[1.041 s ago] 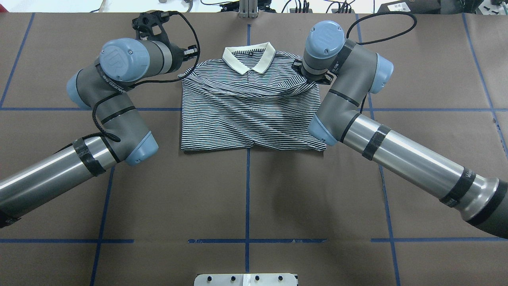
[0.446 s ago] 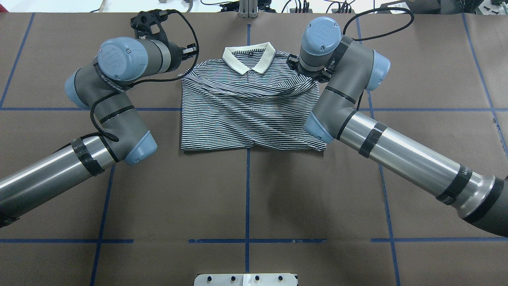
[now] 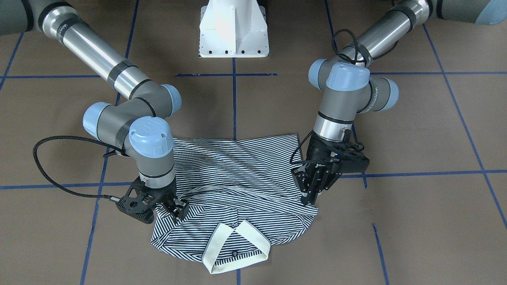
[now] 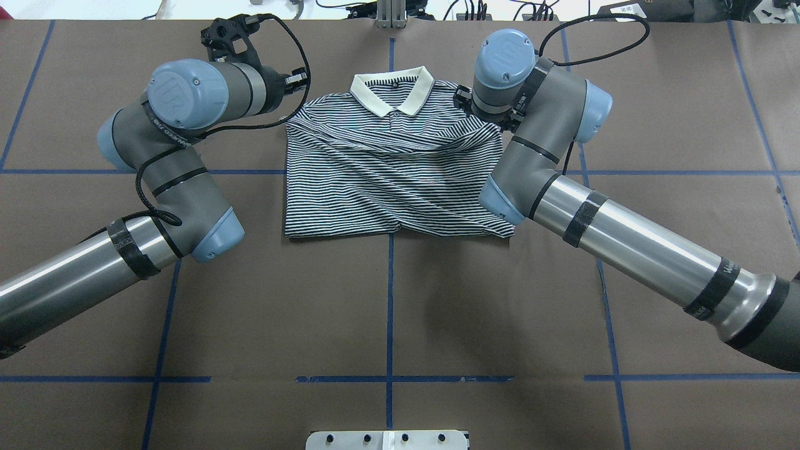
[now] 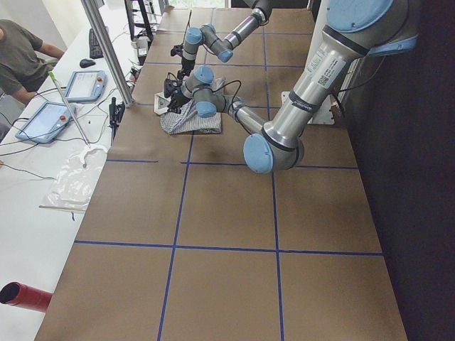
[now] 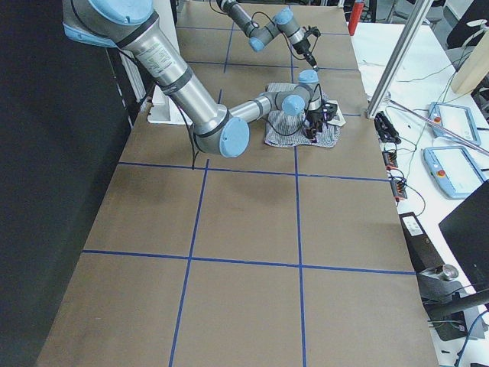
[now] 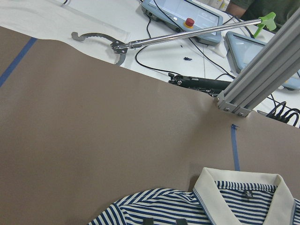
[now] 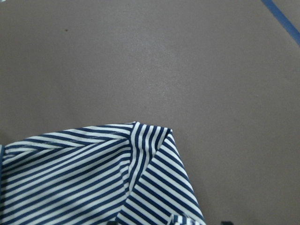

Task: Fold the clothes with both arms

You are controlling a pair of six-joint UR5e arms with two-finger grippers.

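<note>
**Polo shirt** [image 4: 390,175], thin navy-and-white stripes. It lies front up on the surface [image 4: 387,312], midway between the left and right ends and close to the edge farthest from the robot. The cream collar [image 4: 391,94] points to that far edge and the hem faces the robot. The outline is roughly square, and diagonal folds of cloth cross the chest.

**Left arm** [image 4: 181,100]. It is bent at the elbow, with its wrist beside the shirt's shoulder on the robot's left.

**Left hand** [image 3: 308,198]. It points down over that shoulder corner. In the left wrist view its fingertips [image 7: 147,220] stand apart over the stripes. The hand is released and holds nothing.

**Right arm** [image 4: 537,125]. It reaches across the shirt's right side, and its wrist covers the shoulder next to the collar.

**Right hand** [image 3: 178,209]. Its tips are down at the cloth of that shoulder. The pictures do not show whether it is clenched on the cloth or released.

**Surface covering.** Brown, marked into squares by blue tape lines [image 4: 390,300].

**White pedestal** [image 3: 233,31]. It stands at the surface's near edge, between the two arms.

**Side bench.** It runs beyond the far edge and carries tablets [image 5: 85,84] and cables. A seated person [image 5: 18,57] is at it.
</note>
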